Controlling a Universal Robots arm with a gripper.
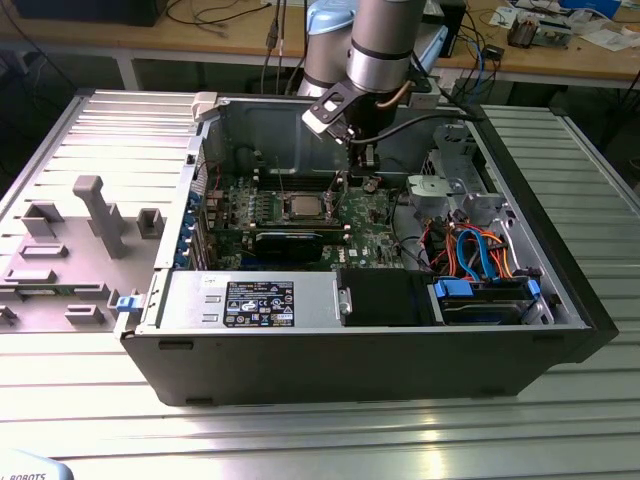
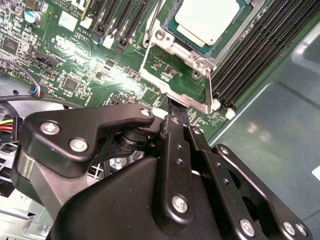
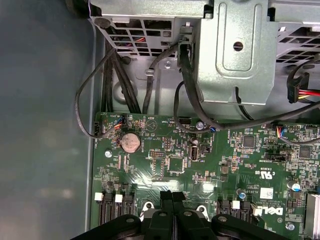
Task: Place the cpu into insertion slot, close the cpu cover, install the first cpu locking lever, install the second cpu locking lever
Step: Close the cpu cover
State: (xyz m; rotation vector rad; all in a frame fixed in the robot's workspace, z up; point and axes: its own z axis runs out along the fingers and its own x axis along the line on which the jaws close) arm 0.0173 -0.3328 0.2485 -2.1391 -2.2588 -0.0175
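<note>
One ribbed metal worktop [image 1: 330, 440] carries everything. Toward its edge at the exterior view's left stand grey fixture blocks [image 1: 95, 215], and a small blue clip [image 1: 124, 303] sits just beside the open computer case [image 1: 350, 375], which takes up the worktop's middle. Along the case's near wall lies the power supply [image 1: 190, 300], which bears a black-and-white printed label [image 1: 258, 303]. Behind it, the green motherboard [image 1: 370, 235] is dotted with small white printed markings. The cpu [image 2: 207, 20] lies in the insertion slot [image 1: 288, 207] with its pale metal top up. The cpu cover [image 2: 176, 47] stands open beside it as a silvery frame, and a thin wire locking lever [image 2: 152, 25] runs along one side. The end effector [image 2: 176, 107] is clenched, its black fingers pressed together with nothing seen between them. Its tips are at the cover's edge; I cannot tell if they touch. Toward the exterior view's right, orange and blue cables [image 1: 475, 250] curl above a blue-trimmed drive bay [image 1: 485, 295].
</note>
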